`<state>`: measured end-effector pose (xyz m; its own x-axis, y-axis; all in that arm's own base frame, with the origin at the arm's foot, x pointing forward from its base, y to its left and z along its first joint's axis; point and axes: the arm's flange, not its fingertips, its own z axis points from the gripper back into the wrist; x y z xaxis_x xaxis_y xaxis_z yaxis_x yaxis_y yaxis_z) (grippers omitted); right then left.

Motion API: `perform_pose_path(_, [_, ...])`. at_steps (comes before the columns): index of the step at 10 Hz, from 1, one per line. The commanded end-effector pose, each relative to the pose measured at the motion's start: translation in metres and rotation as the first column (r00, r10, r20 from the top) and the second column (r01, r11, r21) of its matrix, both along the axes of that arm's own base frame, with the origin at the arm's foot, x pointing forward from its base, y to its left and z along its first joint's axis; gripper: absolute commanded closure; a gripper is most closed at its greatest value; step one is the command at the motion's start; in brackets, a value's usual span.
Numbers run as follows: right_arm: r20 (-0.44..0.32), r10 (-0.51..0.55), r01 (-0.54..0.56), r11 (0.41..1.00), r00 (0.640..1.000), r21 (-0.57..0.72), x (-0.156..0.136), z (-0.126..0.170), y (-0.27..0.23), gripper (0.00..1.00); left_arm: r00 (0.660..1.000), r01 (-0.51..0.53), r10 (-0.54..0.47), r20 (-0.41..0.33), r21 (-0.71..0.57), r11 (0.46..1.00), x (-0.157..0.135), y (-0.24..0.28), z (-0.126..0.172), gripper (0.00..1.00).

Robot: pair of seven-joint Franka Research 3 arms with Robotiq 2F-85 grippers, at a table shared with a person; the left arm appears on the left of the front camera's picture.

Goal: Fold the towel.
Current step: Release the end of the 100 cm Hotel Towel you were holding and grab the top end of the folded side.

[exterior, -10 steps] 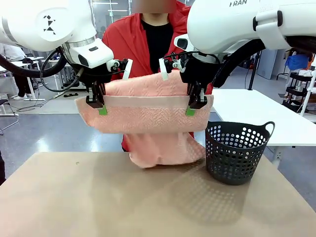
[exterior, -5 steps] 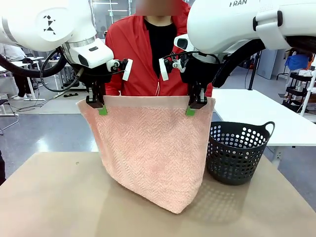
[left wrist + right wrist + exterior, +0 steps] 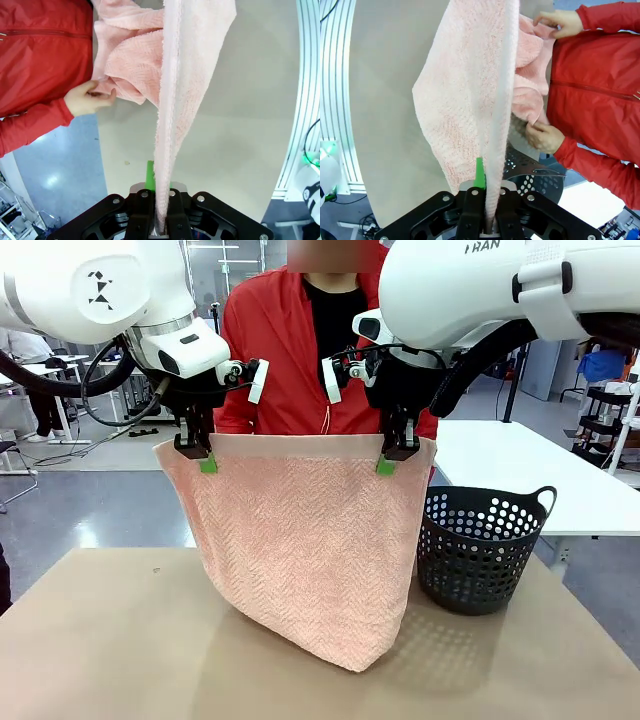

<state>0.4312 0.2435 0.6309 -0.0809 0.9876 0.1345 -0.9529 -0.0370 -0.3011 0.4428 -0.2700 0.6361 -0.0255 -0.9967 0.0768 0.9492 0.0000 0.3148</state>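
Observation:
The salmon-pink towel [image 3: 310,550] hangs as a wide sheet above the table, its pale hem band stretched level along the top. My left gripper [image 3: 205,455] is shut on the top left corner and my right gripper [image 3: 388,458] on the top right corner. The lowest fold reaches the tabletop near the middle. In the left wrist view the towel [image 3: 185,85] runs up from my gripper [image 3: 160,210], and a person's hand [image 3: 87,97] pinches its far part. In the right wrist view my gripper [image 3: 490,205] clamps the towel [image 3: 470,90], and a person's hand [image 3: 545,137] holds the cloth behind.
A black perforated basket [image 3: 480,550] stands on the brown table [image 3: 120,640] just right of the hanging towel. A person in a red jacket [image 3: 270,350] stands at the far side, right behind the towel. The table's left and front parts lie bare.
One second ago the towel was bunched, with a flap raised up behind the hem. That flap has dropped, and the towel's front now hangs low. Both grippers have stayed in place.

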Motion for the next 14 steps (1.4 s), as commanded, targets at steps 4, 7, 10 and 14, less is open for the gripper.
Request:
perform_pose_path(4, [0.000,-0.001,0.001,1.000,1.000,0.000,0.0002,0.0000,-0.0001,1.00,1.000,-0.001,0.001,0.002,-0.001,1.000,-0.0004,0.0005,0.0014,1.00])
perform_pose_path(7, [0.000,-0.001,0.001,1.000,1.000,0.000,0.0002,0.0000,-0.0001,1.00,1.000,-0.001,0.001,0.002,-0.001,1.000,-0.0004,0.0005,0.0014,1.00])
perform_pose_path(10, [0.000,-0.001,0.001,1.000,1.000,0.000,0.0002,0.0000,-0.0001,1.00,1.000,-0.001,0.001,0.002,-0.001,1.000,-0.0004,0.0005,0.0014,1.00])
perform_pose_path(14, [0.000,-0.001,0.001,1.000,1.000,0.000,0.0002,0.0000,-0.0001,1.00,1.000,-0.001,0.001,0.002,-0.001,1.000,-0.0004,0.0005,0.0014,1.00])
